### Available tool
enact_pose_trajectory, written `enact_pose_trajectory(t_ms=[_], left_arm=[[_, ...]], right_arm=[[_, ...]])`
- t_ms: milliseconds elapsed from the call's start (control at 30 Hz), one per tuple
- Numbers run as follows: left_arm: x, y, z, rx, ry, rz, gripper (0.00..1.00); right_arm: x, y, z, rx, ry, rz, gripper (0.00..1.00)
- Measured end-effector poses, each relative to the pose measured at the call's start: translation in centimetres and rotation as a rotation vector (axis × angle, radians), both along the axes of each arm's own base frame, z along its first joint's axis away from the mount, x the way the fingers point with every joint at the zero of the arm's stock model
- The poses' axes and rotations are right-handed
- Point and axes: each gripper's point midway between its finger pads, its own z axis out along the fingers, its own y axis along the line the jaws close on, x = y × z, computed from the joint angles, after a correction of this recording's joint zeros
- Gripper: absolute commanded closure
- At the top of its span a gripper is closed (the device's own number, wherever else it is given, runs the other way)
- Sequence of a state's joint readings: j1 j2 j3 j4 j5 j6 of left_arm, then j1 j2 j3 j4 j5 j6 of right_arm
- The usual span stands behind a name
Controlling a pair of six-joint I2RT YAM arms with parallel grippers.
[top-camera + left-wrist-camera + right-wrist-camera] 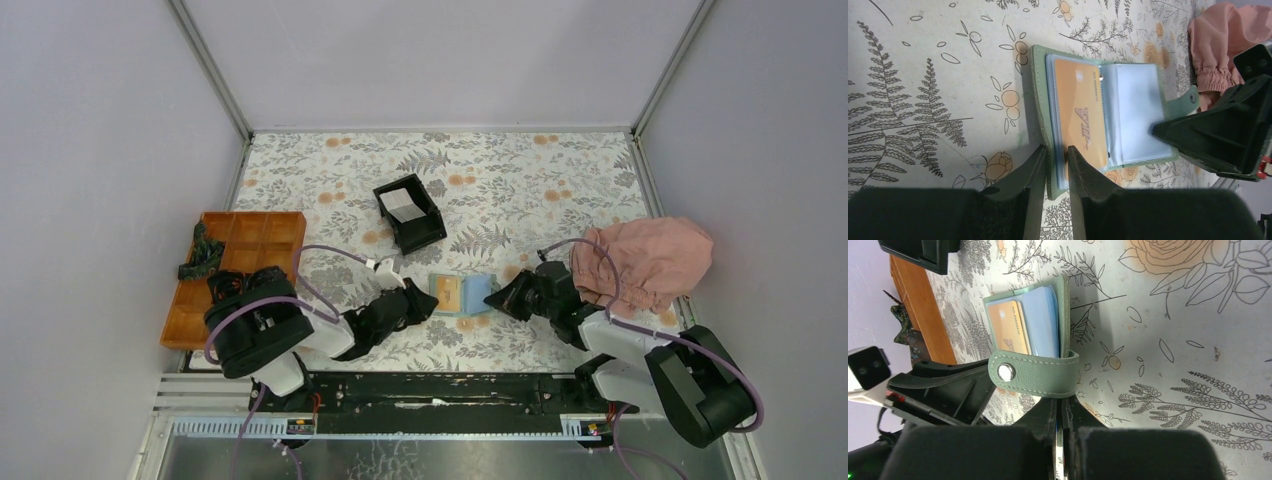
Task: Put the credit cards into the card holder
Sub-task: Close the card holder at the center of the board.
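We are seeing small sage-green folding wallet [460, 295] lying open on floral tabletop [520, 180], between both arms. Left gripper [1055, 152] pinching its left cover edge; right gripper [1060, 405] clamping opposite edge beside snap strap [1033, 372]. Orange card [1080, 115] sitting in clear sleeve. Pale grey-white card [400, 205] resting in black square box [428, 238], well apart.

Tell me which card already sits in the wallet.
The orange card, slotted into a sleeve of the open green wallet. The pale card lies apart in the black box.
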State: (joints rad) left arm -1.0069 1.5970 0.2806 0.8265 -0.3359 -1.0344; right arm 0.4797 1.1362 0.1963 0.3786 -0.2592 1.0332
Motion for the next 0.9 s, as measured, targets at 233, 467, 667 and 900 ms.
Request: enact_pose_trajectory(t_ms=[233,467,667,900], left_arm=[[-0.3,-0.1,1.9,-0.013,-0.036,-0.022,0.72],[-0.4,-0.9,2.6,0.001,-0.054,-0.052,0.72],[-0.5,-2.6,3.8,-0.002,-0.075,-0.085,0.7],[-0.6,-4.0,4.6,0.029,-0.094,-0.115,0.64]], right_arm=[[-0.7,0.2,-1.4,-0.04,0.033,0.031,1.0],[-0.6,1.0,-1.5,-0.061,0.032,0.062,1.0],[-0.5,1.4,-1.8,-0.081,0.029,0.077,1.0],[-0.5,1.7,-1.8,-0.089,0.024,0.089,1.0]])
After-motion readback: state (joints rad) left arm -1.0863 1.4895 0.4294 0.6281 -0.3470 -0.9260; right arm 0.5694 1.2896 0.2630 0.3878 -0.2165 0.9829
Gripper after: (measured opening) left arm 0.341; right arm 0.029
